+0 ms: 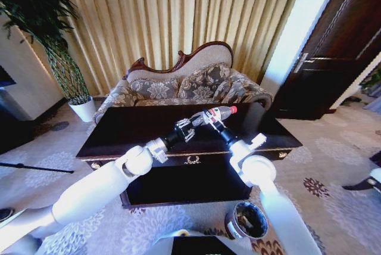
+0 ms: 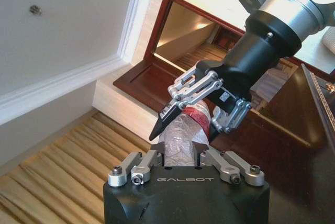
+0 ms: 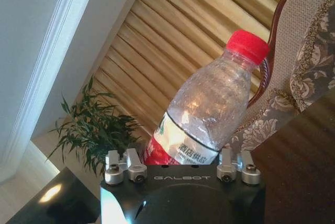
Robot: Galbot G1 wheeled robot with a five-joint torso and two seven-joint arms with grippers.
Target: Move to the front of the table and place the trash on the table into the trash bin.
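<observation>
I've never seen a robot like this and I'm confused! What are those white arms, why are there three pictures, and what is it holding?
It is a robot on wheels with two arms. Each arm ends in a gripper, which is its pinching hand. The wide picture comes from a camera on its head, looking down at a dark table in front of a sofa. The other two come from little cameras on its wrists, so they look tilted. The right gripper is pinching a plastic bottle with a red cap, held over the table. The left gripper is right at the bottle's bottom end. On the floor near the robot stands a small round trash bin.
</observation>
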